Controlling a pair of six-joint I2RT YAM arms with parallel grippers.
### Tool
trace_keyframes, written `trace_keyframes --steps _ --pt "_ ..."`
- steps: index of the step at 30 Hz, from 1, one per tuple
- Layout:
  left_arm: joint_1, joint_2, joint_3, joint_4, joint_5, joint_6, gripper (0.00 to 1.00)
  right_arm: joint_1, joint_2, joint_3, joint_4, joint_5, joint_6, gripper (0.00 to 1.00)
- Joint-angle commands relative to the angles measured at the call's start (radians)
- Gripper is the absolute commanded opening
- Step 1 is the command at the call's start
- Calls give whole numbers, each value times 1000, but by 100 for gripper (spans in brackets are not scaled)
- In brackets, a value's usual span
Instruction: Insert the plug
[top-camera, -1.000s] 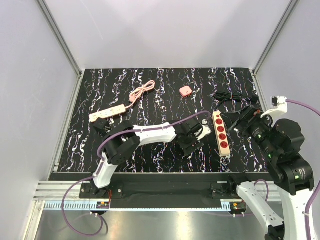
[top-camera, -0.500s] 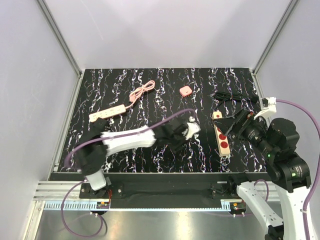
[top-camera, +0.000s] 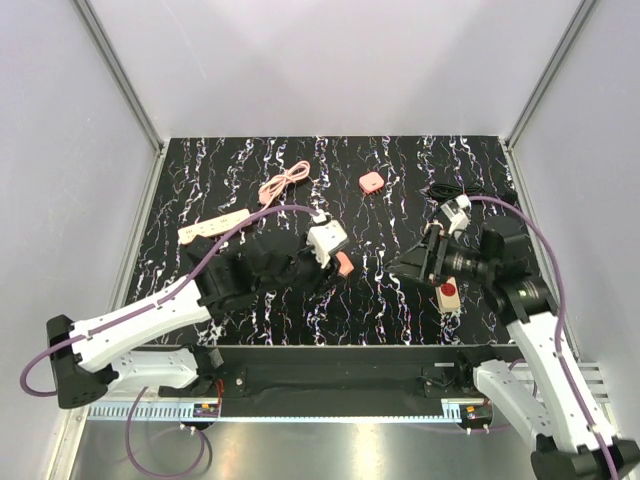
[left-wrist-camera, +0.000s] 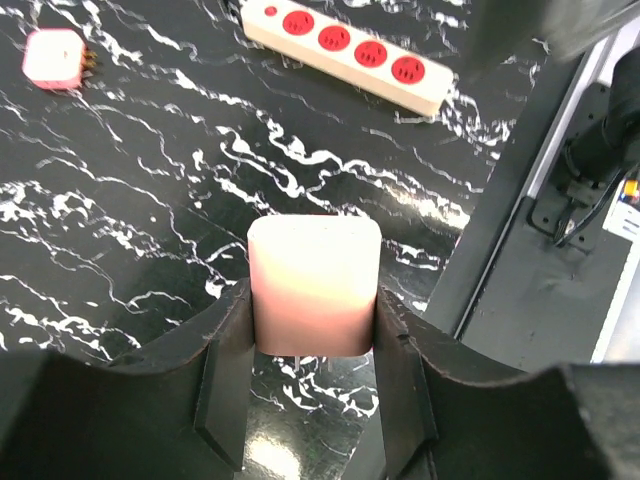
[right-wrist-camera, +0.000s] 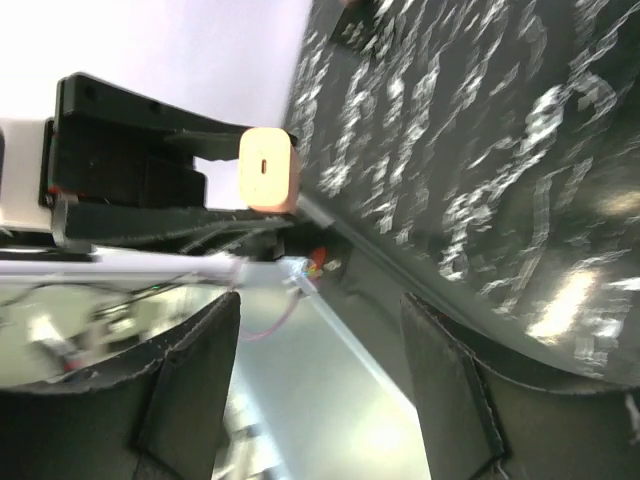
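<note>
My left gripper (top-camera: 338, 264) is shut on the plug (top-camera: 344, 264), a salmon-pink rounded-square block, and holds it above the middle of the black marbled table. In the left wrist view the plug (left-wrist-camera: 313, 285) sits squarely between both fingers of that gripper (left-wrist-camera: 312, 298). The beige power strip with red sockets (left-wrist-camera: 350, 55) lies on the table beyond it. In the top view only the strip's near end (top-camera: 449, 293) shows under my right arm. My right gripper (top-camera: 407, 262) is open and empty, just left of the strip. The right wrist view (right-wrist-camera: 320, 390) looks at the held plug (right-wrist-camera: 268, 168).
A second pink plug (top-camera: 371, 181) lies at the back centre of the table and also shows in the left wrist view (left-wrist-camera: 55, 57). A coiled pink cable (top-camera: 283, 183), a white power strip (top-camera: 213, 226) and a black cable (top-camera: 460, 192) lie further back.
My left arm has swung back and to the left, carrying its gripper away from the red-socket strip. My right gripper has moved left, across the strip.
</note>
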Motion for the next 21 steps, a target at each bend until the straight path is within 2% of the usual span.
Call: trace_keyframes --steps 1,7,14,21 --pt "0 14 -10 13 39 1 0 3 25 -35 259 -164 130 71" --pt "-1 35 2 -2 59 21 0 26 110 -39 248 -164 104 72" --pt "-17 71 14 -6 72 47 0 192 276 1 224 -50 57 71" --pt "-24 51 3 -8 95 56 0 275 443 51 228 -7 23 68"
